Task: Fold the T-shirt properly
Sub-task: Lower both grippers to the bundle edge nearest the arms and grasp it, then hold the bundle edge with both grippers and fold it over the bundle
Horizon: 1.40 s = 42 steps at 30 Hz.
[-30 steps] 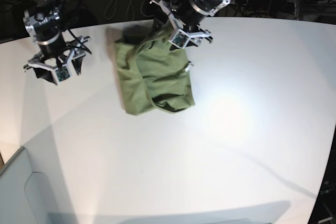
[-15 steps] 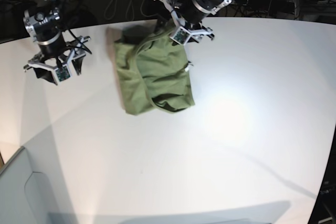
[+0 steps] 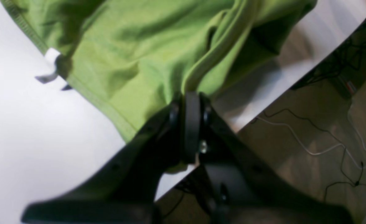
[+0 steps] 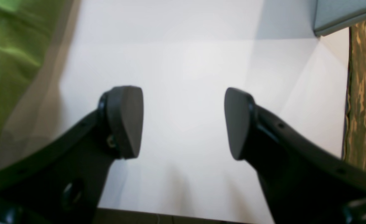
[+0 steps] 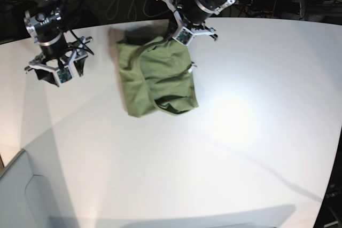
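The T-shirt (image 5: 156, 78) is lying in a crumpled green heap on the white table (image 5: 240, 148), close to the table's far edge. It is not flat yet. Its long way is running from that far edge toward the near edge.

The left gripper (image 3: 191, 102) is sitting right at the T-shirt's far end, by the table's far edge. Its two black jaws are pressed tight together, and they are pinching a raised fold of the green cloth. In the left wrist view a thick seam is running straight into the shut jaws. I cannot tell if that seam is the collar or a hem. The rest of the T-shirt is spreading away from this gripper, toward the near edge of the table.

The right gripper (image 4: 183, 123) is hanging over bare table, off to one side of the T-shirt and well apart from it. Its jaws are standing wide and holding nothing. In the right wrist view only a bit of green is showing at the far left of the picture.

So the left arm is the near one, and it is already holding the cloth. I think the next move is to bring the right gripper over to this far end, beside the left one. The right gripper is probably going to have to cross sideways to reach the cloth and help.
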{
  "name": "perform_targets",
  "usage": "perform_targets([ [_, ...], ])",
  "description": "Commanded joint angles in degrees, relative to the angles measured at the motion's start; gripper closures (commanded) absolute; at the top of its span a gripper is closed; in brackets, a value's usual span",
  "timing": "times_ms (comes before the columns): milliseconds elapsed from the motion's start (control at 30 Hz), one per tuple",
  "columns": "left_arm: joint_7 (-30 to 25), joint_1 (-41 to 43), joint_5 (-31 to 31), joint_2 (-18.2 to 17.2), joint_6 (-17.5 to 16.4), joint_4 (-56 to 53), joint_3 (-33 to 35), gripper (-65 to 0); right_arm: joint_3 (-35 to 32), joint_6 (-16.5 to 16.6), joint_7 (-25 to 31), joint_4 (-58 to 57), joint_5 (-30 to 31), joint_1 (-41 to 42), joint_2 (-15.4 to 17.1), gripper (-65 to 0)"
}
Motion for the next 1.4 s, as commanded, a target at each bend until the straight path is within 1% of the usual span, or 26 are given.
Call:
perform_targets([
  [0, -1.5, -0.06, -0.22, -0.1, -0.19, 1.55, -0.12, 0.0, 0.1, -0.15, 1.07, 1.14, 0.67, 0.28, 0.3, -39.3],
  [233, -1.15, 0.38, -0.22, -0.54, -0.1, 7.88, -0.48, 0.0, 0.1, -0.15, 1.07, 1.14, 0.67, 0.28, 0.39, -39.3],
  [300, -1.15, 0.29, -0.22, -1.33, -0.01, 8.59, -0.56, 0.0, 0.1, -0.15, 1.07, 1.14, 0.67, 0.28, 0.3, -39.3],
  [467, -1.15, 0.11, -0.22, -1.5, -0.1, 8.59, -1.18, 0.0, 0.01, -0.15, 1.07, 1.14, 0.75, -0.42, 0.21, -39.3],
  [500, -1.15, 0.38, -0.31, -1.5, -0.1, 8.59, -2.23, 0.0, -0.51, -0.15, 1.33, 1.14, 0.84, -1.21, 0.21, -39.3],
  [600, -1.15, 0.47, -0.31, -1.41, -0.19, 8.41, -3.99, 0.0, -5.0, -0.15, 1.42, 1.23, 0.84, -3.23, -0.49, -39.3],
  [733, -1.15, 0.11, -0.31, -1.41, -0.19, 8.23, -5.49, 0.0, -12.12, -0.15, 1.51, 2.02, 0.84, -5.87, -0.49, -39.5],
  [833, -1.15, 0.03, -0.31, -1.41, -0.19, 8.23, -5.66, 0.0, -15.9, -0.15, 1.51, 2.37, 0.84, -7.19, -0.4, -43.8],
  [900, -1.15, 0.03, -0.31, -1.41, -0.19, 8.23, -5.75, 0.0, -16.95, -0.15, 1.51, 2.46, 0.84, -8.07, -0.4, -46.6],
  [1000, -1.15, 0.03, -0.31, -1.41, -0.19, 8.15, -6.1, 0.0, -17.13, -0.15, 1.51, 3.69, 0.84, -9.21, -0.4, -48.2],
  [1367, -1.15, 0.03, -0.31, -1.41, -0.19, 8.15, -6.1, 0.0, -20.38, -0.06, 1.51, 3.43, 0.84, -11.76, -0.14, -47.9],
])
